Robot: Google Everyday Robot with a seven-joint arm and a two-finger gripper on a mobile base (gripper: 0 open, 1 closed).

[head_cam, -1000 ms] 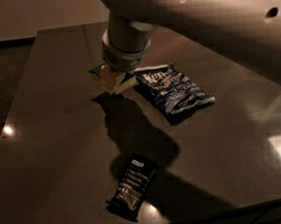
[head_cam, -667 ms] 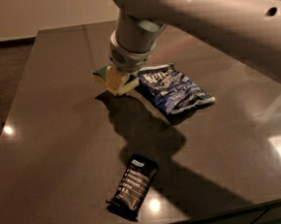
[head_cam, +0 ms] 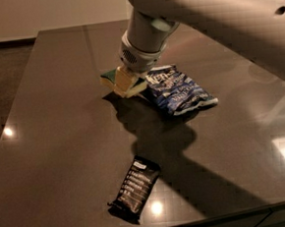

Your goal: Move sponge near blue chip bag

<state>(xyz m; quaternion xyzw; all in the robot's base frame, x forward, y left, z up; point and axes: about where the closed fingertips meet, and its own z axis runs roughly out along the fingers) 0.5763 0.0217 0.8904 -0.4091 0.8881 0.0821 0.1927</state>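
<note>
The sponge (head_cam: 109,77), dark green on top over pale yellow foam, is up above the middle of the dark table, just left of the blue chip bag (head_cam: 177,89). My gripper (head_cam: 125,82) comes down from the big white arm at the top right and is opening at the sponge. One pale finger crosses the sponge's top. The sponge's right end shows past the finger and seems to touch the bag's left edge. The bag lies flat and crinkled, with white lettering.
A narrow black bar wrapper (head_cam: 134,187) lies near the table's front edge (head_cam: 200,224). The arm's shadow runs from the sponge toward the front right. The table's left edge (head_cam: 18,95) borders dark floor.
My gripper has moved to the right with the sponge in it, bringing it from a short way off to right beside the blue chip bag. The bag and wrapper have not moved.
</note>
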